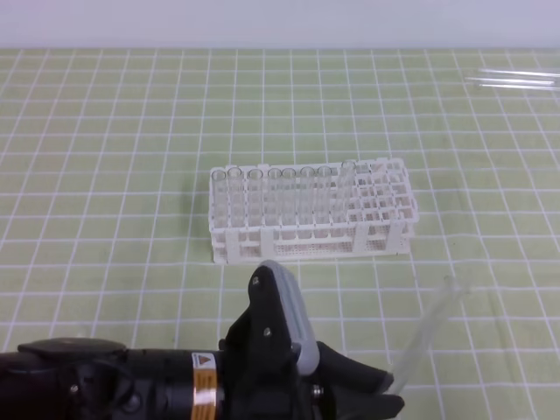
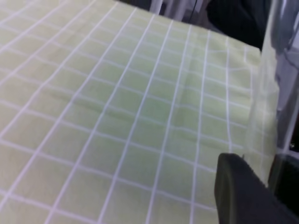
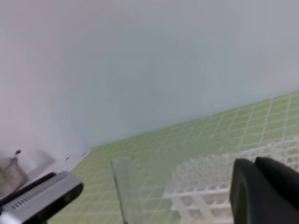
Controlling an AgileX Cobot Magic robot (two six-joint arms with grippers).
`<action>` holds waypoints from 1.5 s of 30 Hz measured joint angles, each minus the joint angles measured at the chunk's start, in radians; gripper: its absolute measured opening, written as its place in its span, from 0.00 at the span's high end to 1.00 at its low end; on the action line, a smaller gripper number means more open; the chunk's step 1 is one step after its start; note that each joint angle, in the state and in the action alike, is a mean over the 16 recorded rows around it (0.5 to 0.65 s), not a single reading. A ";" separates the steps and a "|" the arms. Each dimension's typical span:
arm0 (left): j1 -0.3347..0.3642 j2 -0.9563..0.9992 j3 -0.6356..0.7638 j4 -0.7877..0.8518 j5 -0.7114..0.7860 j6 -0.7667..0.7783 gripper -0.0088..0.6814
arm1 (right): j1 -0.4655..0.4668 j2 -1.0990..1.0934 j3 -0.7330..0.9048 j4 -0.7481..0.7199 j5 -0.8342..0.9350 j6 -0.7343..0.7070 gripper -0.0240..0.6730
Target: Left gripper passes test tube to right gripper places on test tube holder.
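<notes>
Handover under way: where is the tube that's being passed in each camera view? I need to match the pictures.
High: tube at lower right, tilted, nearer the camera than the rack.
Left wrist: tube along the right edge, close and blurred.
Right wrist: tube at the bottom, left of centre, rim up.
Shared landmark: the green grid cloth, in all three views.

Orange warning-triangle label [image 1: 204, 378] on black arm, its wording too small to read
</notes>
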 joint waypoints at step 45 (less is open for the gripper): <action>0.000 0.001 0.000 -0.107 -0.120 0.175 0.93 | 0.036 0.574 -0.256 0.098 0.489 -0.686 0.36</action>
